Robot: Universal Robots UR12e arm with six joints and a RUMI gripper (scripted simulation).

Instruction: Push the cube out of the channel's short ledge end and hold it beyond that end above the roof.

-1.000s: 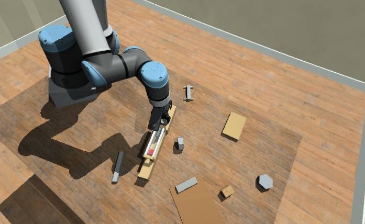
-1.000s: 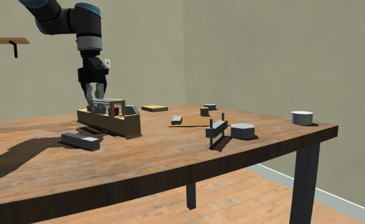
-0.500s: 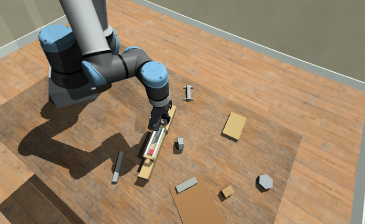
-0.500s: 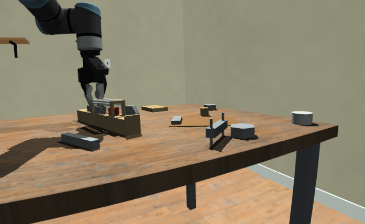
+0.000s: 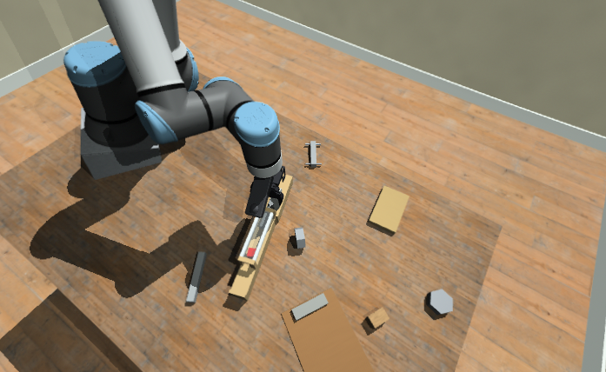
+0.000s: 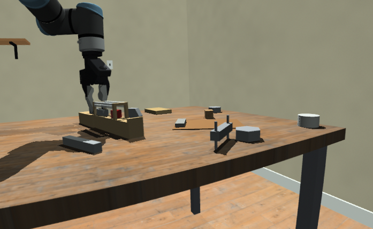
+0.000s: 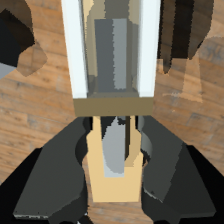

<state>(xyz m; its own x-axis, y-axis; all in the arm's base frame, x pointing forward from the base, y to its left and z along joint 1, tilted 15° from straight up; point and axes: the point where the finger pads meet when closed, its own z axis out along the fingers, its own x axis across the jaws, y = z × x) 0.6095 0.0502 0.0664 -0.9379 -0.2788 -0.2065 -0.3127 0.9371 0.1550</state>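
Note:
The channel (image 5: 246,260) (image 6: 108,126) (image 7: 112,107) has a pale strip roof and a yellow base. A red cube (image 5: 250,252) (image 6: 118,113) is inside, near the end away from my gripper. The cube does not show in the wrist view. A grey bar (image 7: 111,55) (image 6: 102,111) lies lengthwise, partly inside the channel and partly out on the ledge (image 7: 115,194) (image 5: 285,194) at my end. My gripper (image 5: 270,205) (image 6: 97,104) (image 7: 113,110) is slightly open outside this end, its fingers on either side of the bar's outer part with narrow gaps. The ledge (image 5: 240,286) shows at the cube's end.
A grey block (image 5: 299,237) (image 6: 134,112) stands beside the channel, and a long grey bar (image 5: 197,277) (image 6: 81,144) lies on its other side. Farther off are a yellow slab (image 5: 388,209) (image 6: 158,110), an orange board (image 5: 330,342) and a wooden block (image 5: 377,317) (image 6: 208,114).

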